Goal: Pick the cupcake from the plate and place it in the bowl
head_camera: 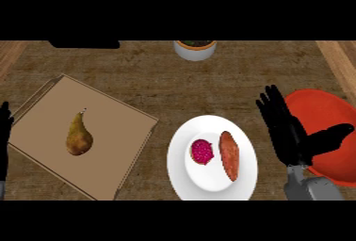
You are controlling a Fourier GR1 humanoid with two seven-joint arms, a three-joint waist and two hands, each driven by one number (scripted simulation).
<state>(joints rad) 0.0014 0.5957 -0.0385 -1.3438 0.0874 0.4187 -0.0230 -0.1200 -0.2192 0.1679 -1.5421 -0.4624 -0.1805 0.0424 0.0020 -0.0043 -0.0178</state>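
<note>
A small cupcake (201,151) with pink-red topping sits on the white plate (189,179), left of a long orange-brown sweet potato (230,156). The red bowl (327,110) lies at the right edge, partly hidden by my right hand (287,129). That hand is open, fingers straight and pointing away, thumb spread over the bowl, hovering between plate and bowl and holding nothing. My left hand (4,127) shows only as a dark sliver at the left edge.
A brown tray (118,117) at the left holds a pear (78,135). A white pot with a dark plant (195,48) stands at the counter's far edge. A black object (83,44) lies at the far left.
</note>
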